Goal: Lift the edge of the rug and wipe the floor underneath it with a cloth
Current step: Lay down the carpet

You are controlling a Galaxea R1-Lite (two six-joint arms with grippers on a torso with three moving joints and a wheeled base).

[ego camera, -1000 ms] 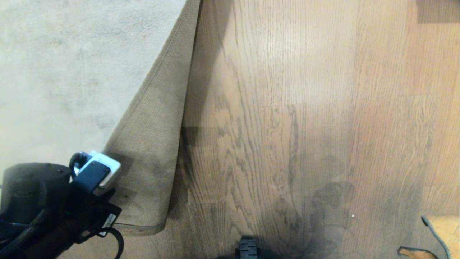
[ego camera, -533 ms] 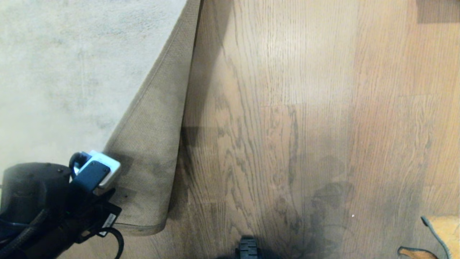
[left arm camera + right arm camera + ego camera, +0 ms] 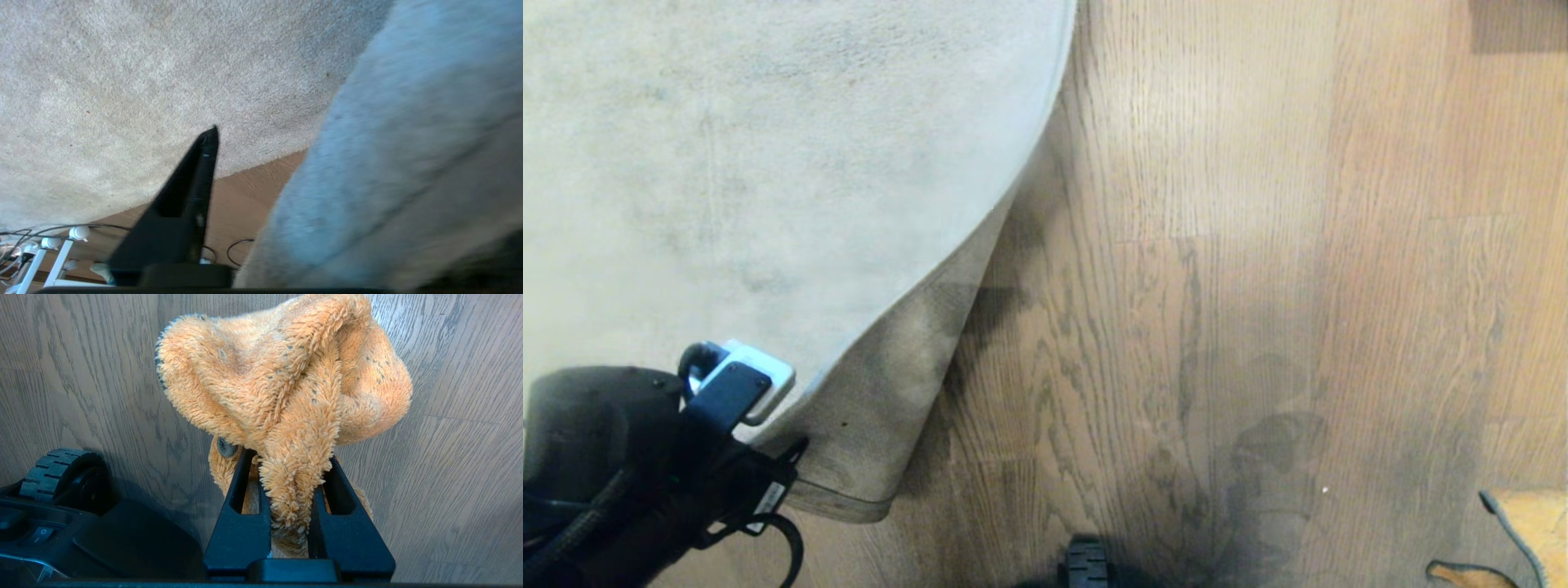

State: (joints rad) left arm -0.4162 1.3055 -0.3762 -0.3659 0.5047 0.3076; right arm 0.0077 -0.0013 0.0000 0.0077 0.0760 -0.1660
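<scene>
Rug edge (image 3: 882, 425) sagging toward the floor (image 3: 1217, 245), tan backing partly exposed, beside the left gripper (image 3: 261, 163), jaws apart; right gripper (image 3: 290, 506) (parked over bare planks) clamps the cloth (image 3: 286, 384), ready for wiping

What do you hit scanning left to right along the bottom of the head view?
Left arm with its left gripper → folded-back rug edge, tan backing up → bare floor → black wheel of the base → more floor → orange cloth at the right border.
</scene>
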